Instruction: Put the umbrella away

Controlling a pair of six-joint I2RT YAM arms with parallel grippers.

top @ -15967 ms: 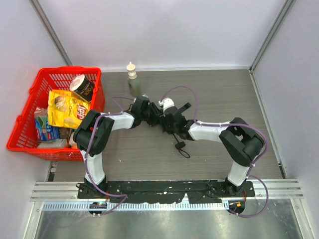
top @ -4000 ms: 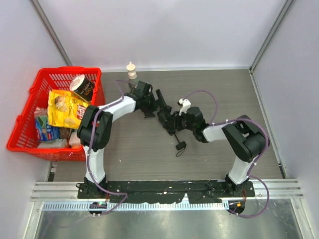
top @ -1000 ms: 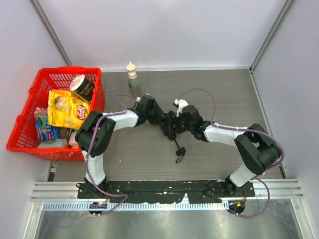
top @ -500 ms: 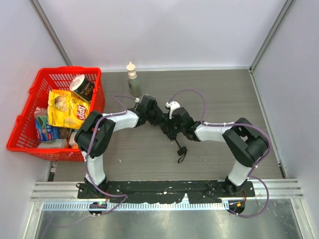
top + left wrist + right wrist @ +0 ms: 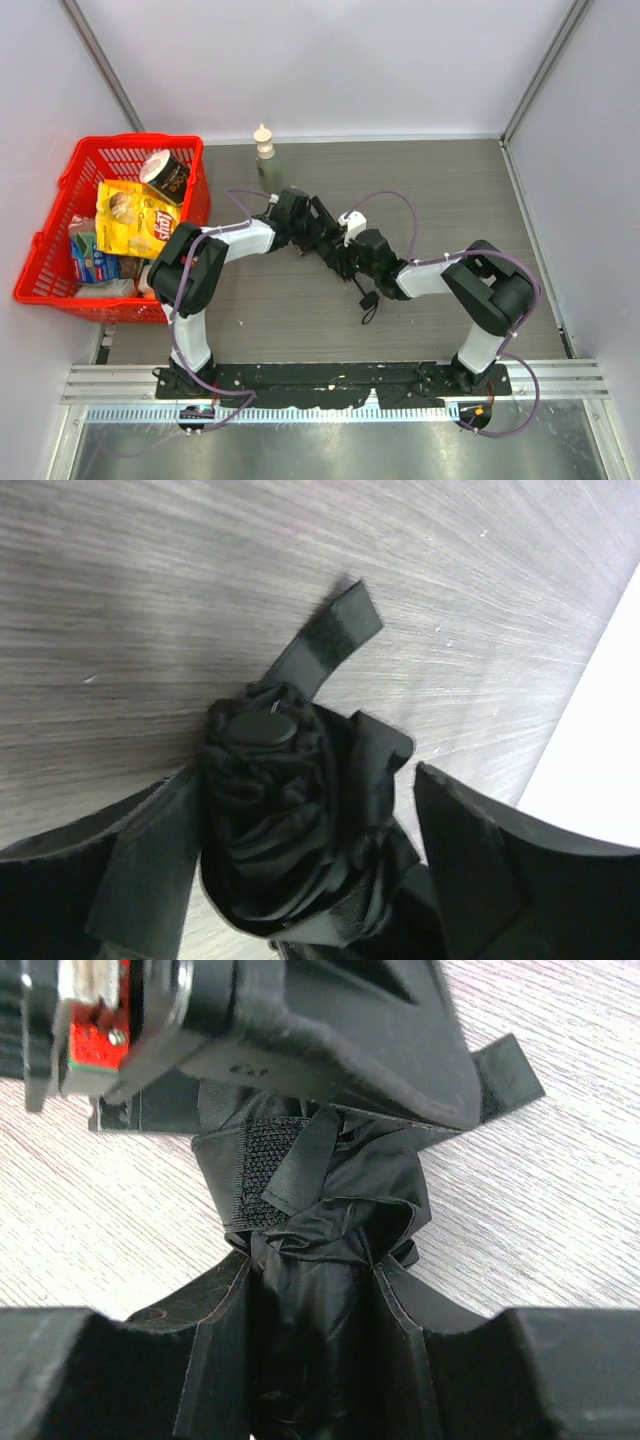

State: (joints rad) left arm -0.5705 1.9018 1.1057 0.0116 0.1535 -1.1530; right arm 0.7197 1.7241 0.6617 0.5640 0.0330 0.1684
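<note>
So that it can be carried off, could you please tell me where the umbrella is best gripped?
Grip the umbrella across its bundled fabric beside the wrapped strap, from above: it lies flat on the table, and the bundle is compact there.

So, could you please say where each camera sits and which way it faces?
Top external: overhead behind the robot, looking down at the table, left arm and right arm.
Left wrist: rides its arm, facing the umbrella; left pincer flanks it.
Right wrist: rides its arm, facing the strap; right pincer below.
Shared: both wrists see the umbrella.
</note>
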